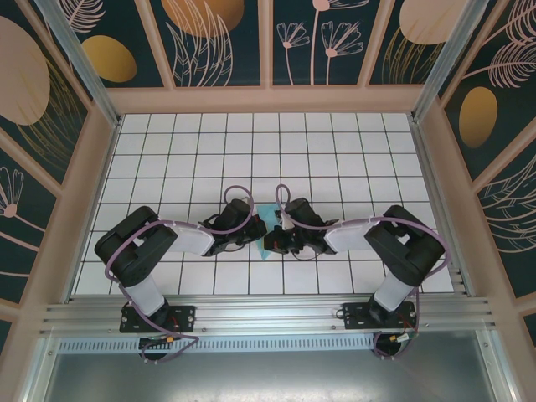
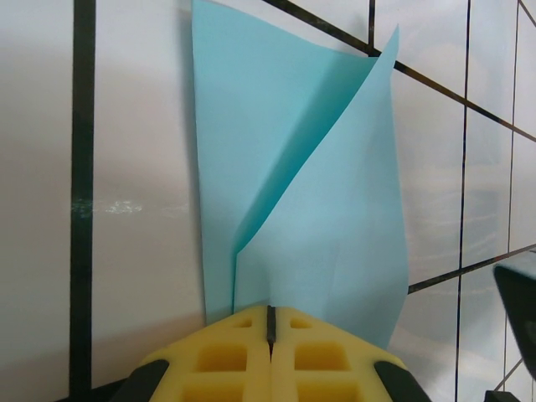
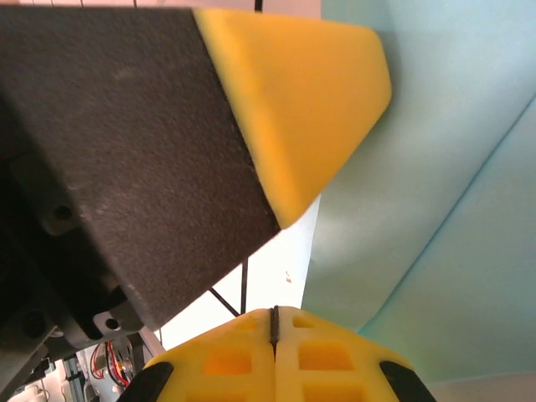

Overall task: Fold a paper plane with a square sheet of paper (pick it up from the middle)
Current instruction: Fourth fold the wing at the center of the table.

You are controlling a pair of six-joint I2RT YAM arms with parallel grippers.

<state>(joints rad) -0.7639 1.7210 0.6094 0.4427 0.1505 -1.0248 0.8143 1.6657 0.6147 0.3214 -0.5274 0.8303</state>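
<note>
The square sheet of paper is light blue and creased, and it lies on the white grid table between my two grippers. In the left wrist view the paper has one flap standing up off a diagonal fold. My left gripper is shut, its yellow tips at the paper's near edge and pinching it. My right gripper is shut too, just beside the paper, with nothing between its pads. The left gripper's yellow finger hangs close above it. From above, the left gripper and right gripper nearly meet.
The white tiled table stretches far back behind the arms. Wooden frame walls enclose it on three sides. An aluminium rail carries both arm bases along the near edge.
</note>
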